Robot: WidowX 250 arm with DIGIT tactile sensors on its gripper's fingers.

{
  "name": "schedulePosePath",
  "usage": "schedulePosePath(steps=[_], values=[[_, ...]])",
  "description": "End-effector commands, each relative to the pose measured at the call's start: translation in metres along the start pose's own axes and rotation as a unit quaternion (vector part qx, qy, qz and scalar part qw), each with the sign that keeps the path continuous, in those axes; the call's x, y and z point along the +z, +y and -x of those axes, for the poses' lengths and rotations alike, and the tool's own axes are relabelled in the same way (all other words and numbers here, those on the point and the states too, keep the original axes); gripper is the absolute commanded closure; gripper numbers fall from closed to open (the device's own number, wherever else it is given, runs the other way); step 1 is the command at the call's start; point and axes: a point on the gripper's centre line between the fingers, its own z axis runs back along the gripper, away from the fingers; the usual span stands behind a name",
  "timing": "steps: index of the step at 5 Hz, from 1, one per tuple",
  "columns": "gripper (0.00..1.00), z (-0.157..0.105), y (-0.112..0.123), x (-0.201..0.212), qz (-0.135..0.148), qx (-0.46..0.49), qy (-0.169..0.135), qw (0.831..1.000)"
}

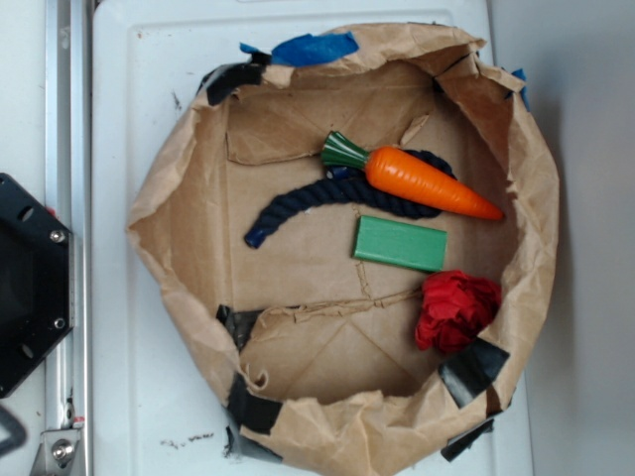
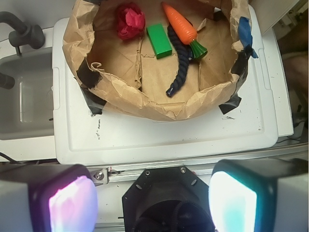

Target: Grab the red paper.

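Observation:
The red paper (image 1: 455, 309) is a crumpled deep red wad lying inside the brown paper bag tray (image 1: 169, 188), at its right side in the exterior view. In the wrist view the red paper (image 2: 130, 21) sits at the far left of the tray (image 2: 145, 104). My gripper (image 2: 153, 198) hangs high over the robot base, well short of the tray, with its two pads (image 2: 72, 203) far apart and nothing between them. The gripper does not show in the exterior view.
Also in the tray are an orange carrot (image 1: 429, 182) with a green top, a green block (image 1: 401, 244) beside the red paper, and a dark blue rope (image 1: 327, 196). The black robot base (image 1: 25, 283) sits at the left. A sink (image 2: 24, 96) lies left of the white table in the wrist view.

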Motion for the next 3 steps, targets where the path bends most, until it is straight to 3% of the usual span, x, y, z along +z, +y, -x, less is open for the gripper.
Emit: schedulePosePath(steps=[1,3], values=[[0.0,0.0,0.0,0.0,0.0,0.0,0.0,1.0],[0.0,-0.043,-0.001,-0.015,-0.029,-0.003,-0.023,0.999]])
